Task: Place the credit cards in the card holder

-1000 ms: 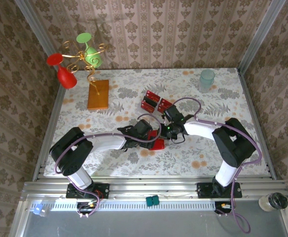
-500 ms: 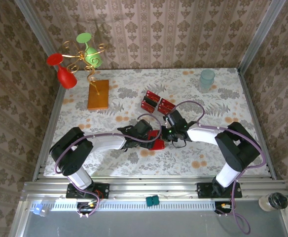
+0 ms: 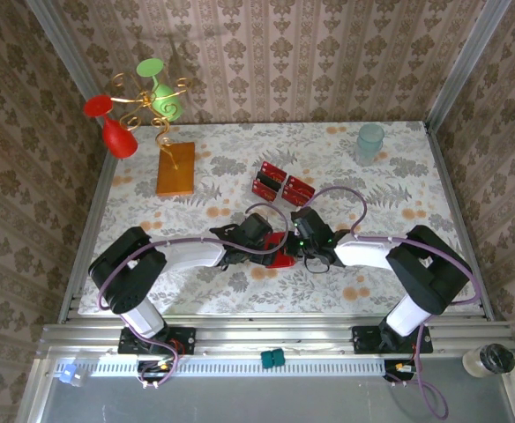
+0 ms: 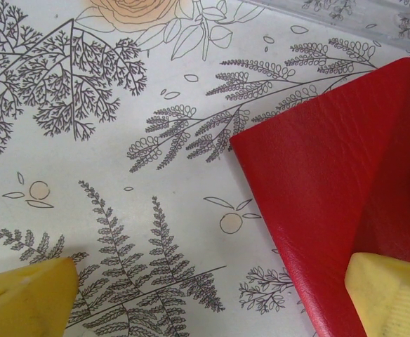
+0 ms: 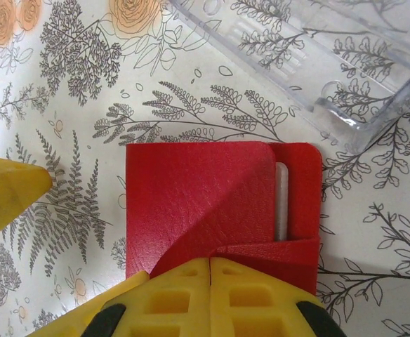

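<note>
The right gripper (image 5: pixel 210 270) has its yellow fingers pressed flat together on the six-o'clock edge of the card holder (image 5: pixel 205 203). The red cover creases up into them from that side, and a pale pocket strip shows along the holder's three-o'clock edge. The left gripper (image 4: pixel 205 298) has its jaws spread wide. One yellow fingertip sits over the bare floral table (image 4: pixel 86 175) at seven o'clock in its wrist view. The other sits at five o'clock, over the holder's red leather.

From above, the two wrists meet nearly head-on over the holder, which lies near the middle of the table. The left gripper comes in from the holder's ten o'clock and the right from its two o'clock. Each forearm lies low and close to level. The left runs back toward eight o'clock to a raised elbow above its base, and the right runs toward four o'clock to its own.

The credit cards (image 3: pixel 281 183) lie clustered at the holder's twelve o'clock, apart from it and from both grippers.
</note>
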Controlling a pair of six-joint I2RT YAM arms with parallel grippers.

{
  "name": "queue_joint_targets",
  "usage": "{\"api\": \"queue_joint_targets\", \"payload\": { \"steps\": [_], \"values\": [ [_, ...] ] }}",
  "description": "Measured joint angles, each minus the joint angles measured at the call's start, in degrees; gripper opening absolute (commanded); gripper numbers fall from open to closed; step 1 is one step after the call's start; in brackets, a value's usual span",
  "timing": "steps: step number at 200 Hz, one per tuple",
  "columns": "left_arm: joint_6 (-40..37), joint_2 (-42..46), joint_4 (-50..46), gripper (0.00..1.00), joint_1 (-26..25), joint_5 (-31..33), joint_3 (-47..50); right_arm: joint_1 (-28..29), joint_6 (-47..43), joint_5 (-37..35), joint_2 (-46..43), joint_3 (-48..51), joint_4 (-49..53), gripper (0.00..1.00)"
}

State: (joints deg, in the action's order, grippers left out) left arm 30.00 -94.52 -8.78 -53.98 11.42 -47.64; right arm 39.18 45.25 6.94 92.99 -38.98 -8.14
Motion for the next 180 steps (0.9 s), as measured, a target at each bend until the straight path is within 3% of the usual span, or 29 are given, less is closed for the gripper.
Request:
{"api": "queue_joint_targets", "payload": {
  "steps": [30, 118, 180],
  "values": [
    [0.2, 0.0, 0.0, 1.0, 0.0, 0.1, 0.0, 0.0, 0.2, 0.1, 0.0, -0.9, 1.2, 0.0],
    [0.8, 0.4, -0.7, 1.0, 0.0, 0.4, 0.0, -2.4, -0.6, 3.6, -0.1, -9.6, 18.5, 0.35],
    [0.6, 0.7, -1.6, 1.0, 0.0, 0.4, -0.5, -8.1, -2.1, 7.7, -12.0, -13.8, 24.8, 0.49]
  ]
}}
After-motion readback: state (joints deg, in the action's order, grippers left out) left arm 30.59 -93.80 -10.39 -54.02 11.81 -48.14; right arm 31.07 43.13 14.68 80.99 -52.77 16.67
